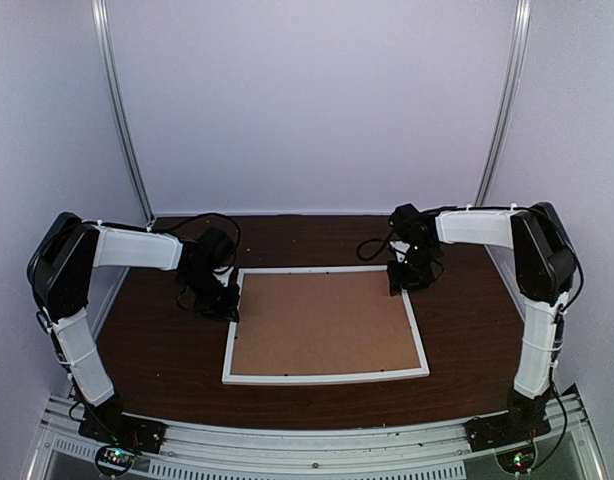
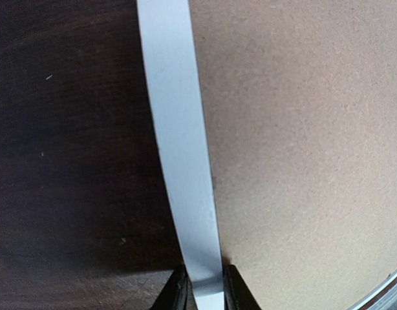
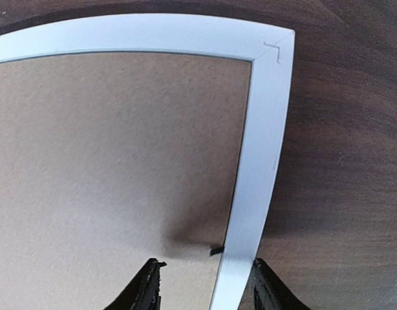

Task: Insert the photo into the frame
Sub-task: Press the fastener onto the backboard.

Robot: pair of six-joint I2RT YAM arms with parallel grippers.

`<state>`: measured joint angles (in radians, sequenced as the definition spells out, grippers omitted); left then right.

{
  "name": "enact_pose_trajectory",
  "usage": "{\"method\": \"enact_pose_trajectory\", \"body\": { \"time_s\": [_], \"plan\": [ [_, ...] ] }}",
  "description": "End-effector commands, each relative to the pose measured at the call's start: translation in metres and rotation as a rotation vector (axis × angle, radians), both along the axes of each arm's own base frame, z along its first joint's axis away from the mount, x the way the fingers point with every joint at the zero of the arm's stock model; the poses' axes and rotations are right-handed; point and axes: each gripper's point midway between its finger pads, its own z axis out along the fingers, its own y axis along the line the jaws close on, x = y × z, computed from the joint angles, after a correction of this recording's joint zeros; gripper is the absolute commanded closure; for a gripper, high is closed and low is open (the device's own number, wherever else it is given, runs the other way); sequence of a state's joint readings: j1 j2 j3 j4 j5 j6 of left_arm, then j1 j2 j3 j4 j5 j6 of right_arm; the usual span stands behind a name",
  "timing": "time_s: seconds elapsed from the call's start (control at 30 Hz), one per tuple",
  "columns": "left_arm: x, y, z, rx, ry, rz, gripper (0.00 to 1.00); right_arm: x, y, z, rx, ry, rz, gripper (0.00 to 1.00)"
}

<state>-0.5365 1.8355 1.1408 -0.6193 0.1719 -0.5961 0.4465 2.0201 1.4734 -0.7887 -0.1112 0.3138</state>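
The white frame (image 1: 327, 376) lies flat on the dark table with a plain brown backing board (image 1: 322, 320) filling its opening. The photo is hidden. My left gripper (image 1: 230, 305) is shut on the frame's left rail (image 2: 176, 129), one finger on each side of it, beside the board (image 2: 302, 148). My right gripper (image 1: 399, 283) is open near the far right corner. It straddles the right rail (image 3: 263, 148), one finger over the board (image 3: 108, 161) and one outside the rail. A small black tab (image 3: 216, 250) sits at the rail's inner edge.
Dark wood table (image 1: 167, 350) inside pale walls, with two white upright posts (image 1: 122, 110) at the back corners. A metal rail (image 1: 317, 450) carries both arm bases along the near edge. Cables loop behind each wrist.
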Motion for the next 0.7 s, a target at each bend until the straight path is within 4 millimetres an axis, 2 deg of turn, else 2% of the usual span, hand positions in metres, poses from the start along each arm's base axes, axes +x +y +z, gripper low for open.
{"method": "enact_pose_trajectory", "body": {
  "time_s": [0.0,0.17,0.3,0.53,0.67],
  "plan": [
    [0.006,0.000,-0.005,0.010,-0.033,-0.004,0.78,-0.017,0.008,0.040,0.078,-0.032,0.026,0.52],
    [0.007,0.000,-0.003,0.011,-0.040,-0.004,0.78,-0.042,-0.006,0.050,0.063,-0.022,0.018,0.52],
    [0.008,0.000,-0.002,0.011,-0.042,-0.002,0.78,-0.064,-0.021,0.050,0.031,-0.005,0.014,0.52],
    [0.010,0.001,0.000,0.013,-0.051,0.000,0.78,-0.095,-0.040,0.033,-0.010,0.044,0.005,0.52],
    [0.010,0.000,0.000,0.013,-0.051,0.000,0.77,-0.101,-0.043,0.019,-0.026,0.067,0.002,0.52]
  ]
}}
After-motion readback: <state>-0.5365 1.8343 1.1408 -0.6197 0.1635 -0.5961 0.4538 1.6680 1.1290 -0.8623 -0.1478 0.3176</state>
